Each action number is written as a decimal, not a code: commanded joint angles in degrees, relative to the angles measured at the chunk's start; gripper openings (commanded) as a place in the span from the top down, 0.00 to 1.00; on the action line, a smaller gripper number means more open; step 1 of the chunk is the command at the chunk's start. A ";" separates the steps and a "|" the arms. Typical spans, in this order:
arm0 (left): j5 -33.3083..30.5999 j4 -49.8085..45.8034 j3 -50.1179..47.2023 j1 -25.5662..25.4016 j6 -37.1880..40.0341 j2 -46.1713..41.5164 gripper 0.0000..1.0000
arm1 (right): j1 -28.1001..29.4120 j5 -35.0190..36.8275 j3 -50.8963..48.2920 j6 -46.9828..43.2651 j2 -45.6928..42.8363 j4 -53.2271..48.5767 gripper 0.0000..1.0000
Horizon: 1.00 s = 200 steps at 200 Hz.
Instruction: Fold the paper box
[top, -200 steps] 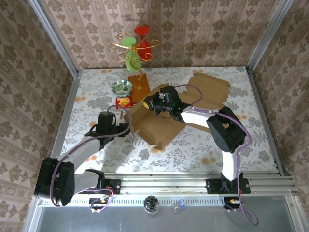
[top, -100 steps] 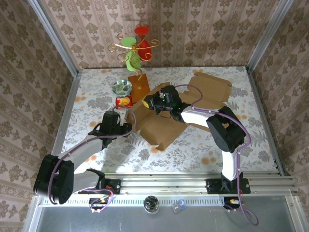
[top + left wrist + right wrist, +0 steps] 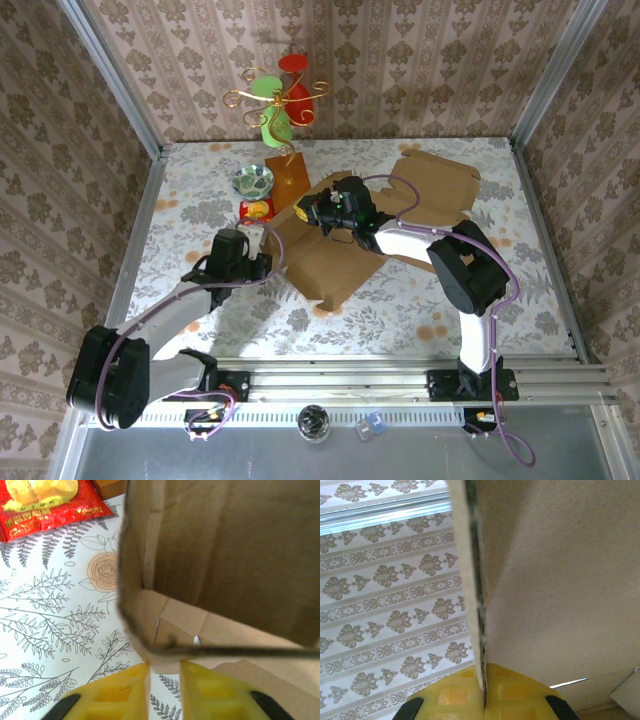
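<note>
The brown paper box [image 3: 345, 255] lies partly folded in the middle of the table, with a wide flap [image 3: 435, 190] spread to the back right. My right gripper [image 3: 325, 212] is over the box's back left part, shut on the thin edge of an upright cardboard panel [image 3: 479, 605]. My left gripper [image 3: 264, 250] is at the box's left side. Its yellow fingers [image 3: 120, 695] stand a narrow gap apart in the left wrist view. A raised wall [image 3: 220, 555] rises just ahead, and a cardboard corner [image 3: 165, 662] lies between the fingertips.
A red snack packet [image 3: 257, 210] lies just left of the box, also in the left wrist view [image 3: 45, 502]. Behind it are a patterned bowl [image 3: 254, 182] and an orange stand [image 3: 288, 175] with a wire ornament. Walls close in three sides; a metal rail [image 3: 400, 380] runs along the front.
My left gripper has barely moved at the box's left side, and its fingers have drawn closer together. The right gripper has kept its hold and barely moved.
</note>
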 commanded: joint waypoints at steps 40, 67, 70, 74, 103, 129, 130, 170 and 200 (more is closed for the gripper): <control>4.51 3.67 0.90 0.34 2.44 -1.86 0.87 | 0.26 -1.92 0.93 0.40 1.21 -0.80 1.00; 3.77 2.46 1.28 0.67 2.58 -0.50 0.83 | 0.33 -1.93 0.67 0.54 1.27 -0.19 1.00; 3.59 2.40 1.28 0.76 2.52 -0.25 0.82 | 0.33 -1.94 0.69 0.55 1.19 -0.11 1.00; 3.31 2.39 1.31 0.84 2.35 0.01 0.80 | 0.40 -1.98 0.62 0.54 1.27 -0.10 1.00; 0.92 2.92 1.40 1.12 0.62 2.18 0.70 | 0.59 -1.82 0.08 0.54 1.34 0.43 1.00; -0.60 4.71 1.31 1.13 -1.09 3.57 0.72 | 0.94 -1.26 -0.86 0.32 1.73 1.62 1.00; -0.55 4.75 1.31 1.13 -1.16 3.63 0.72 | 0.94 -1.20 -0.88 0.30 1.68 1.69 1.00; 0.10 6.72 1.31 1.12 -2.01 4.12 0.75 | 2.12 1.52 -3.73 -0.90 2.44 6.65 1.00; 1.13 7.37 1.05 1.13 -1.93 3.66 0.78 | 2.87 3.34 -4.75 -0.69 2.58 8.96 1.00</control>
